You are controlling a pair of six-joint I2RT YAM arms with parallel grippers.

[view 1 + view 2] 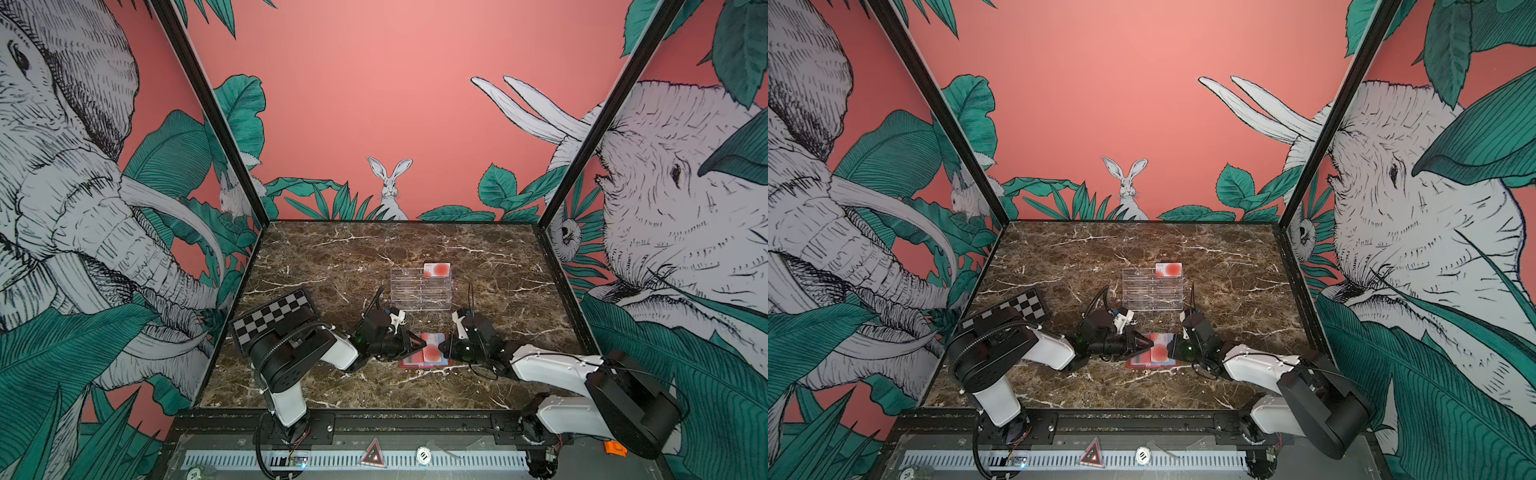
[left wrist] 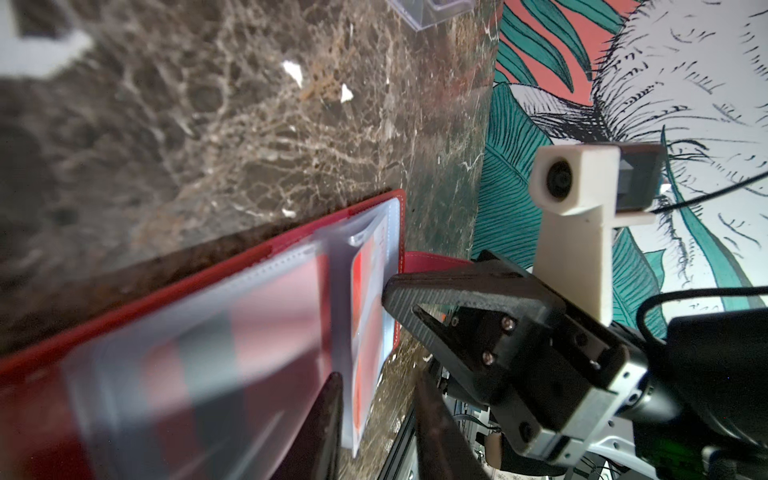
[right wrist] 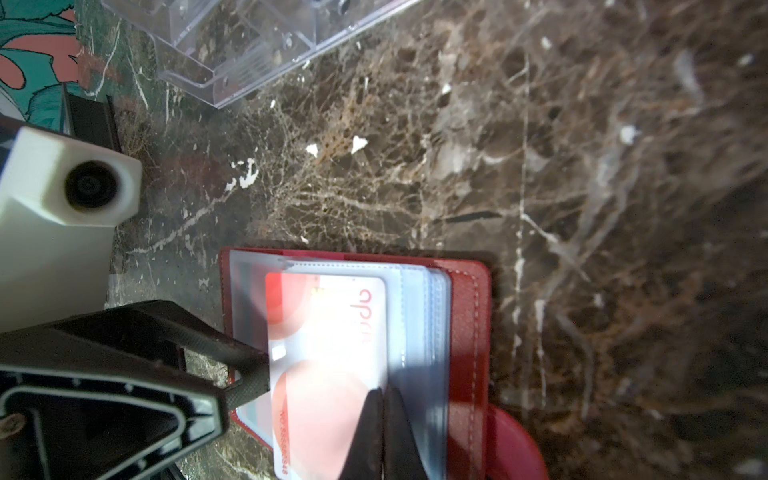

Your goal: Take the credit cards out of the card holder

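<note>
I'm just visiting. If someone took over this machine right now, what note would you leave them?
Left claw: partly open, jaws either side of the white card, at its edge.
Right claw: shut on a clear sleeve of the open card holder.
Done, it seems: a matching card stands in the acrylic stand.
Left: pull this card out, then the red and grey card.

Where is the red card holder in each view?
In a top view: card holder front centre of table.
In a top view: card holder front centre too.
Left wrist: card holder close up, blurred.
Right wrist: card holder close up, white card showing.
Shared landmark: clear stand.
</note>
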